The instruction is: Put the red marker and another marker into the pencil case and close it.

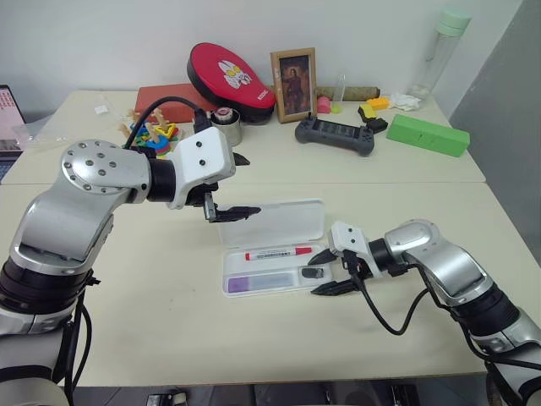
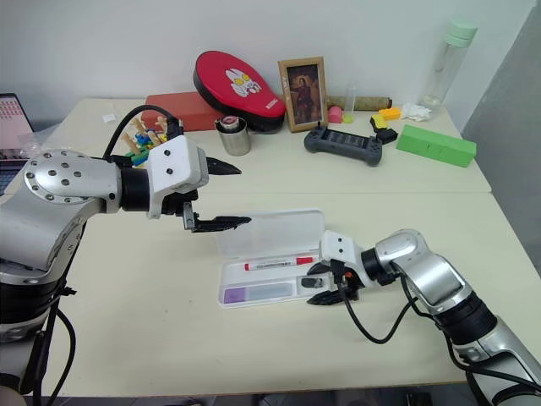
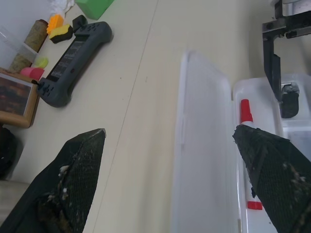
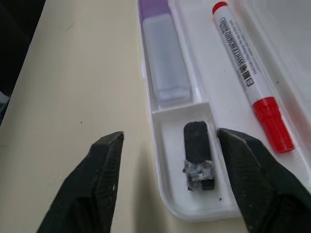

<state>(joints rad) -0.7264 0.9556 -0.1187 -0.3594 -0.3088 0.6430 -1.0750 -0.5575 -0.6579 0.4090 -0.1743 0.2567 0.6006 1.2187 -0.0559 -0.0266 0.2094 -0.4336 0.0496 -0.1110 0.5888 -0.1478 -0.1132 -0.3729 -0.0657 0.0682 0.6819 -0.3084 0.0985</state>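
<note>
Both markers lie in the pencil case (image 1: pixel 272 269): red marker (image 1: pixel 277 252), purple marker (image 1: pixel 258 283). My right hand (image 1: pixel 331 272) hangs spread at the tray's end, empty; left hand (image 1: pixel 239 185) spread above the flat-open lid (image 1: pixel 272 221). Closing carelessly, I risk shoving the case across the desk (image 1: pixel 169 313).

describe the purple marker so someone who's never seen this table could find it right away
Find the open white pencil case at the table's front middle. The purple marker lies in its near compartment: stubby, pale lilac, purple-capped, unlike the slim red marker behind it and the small dark piece beside it.
</note>
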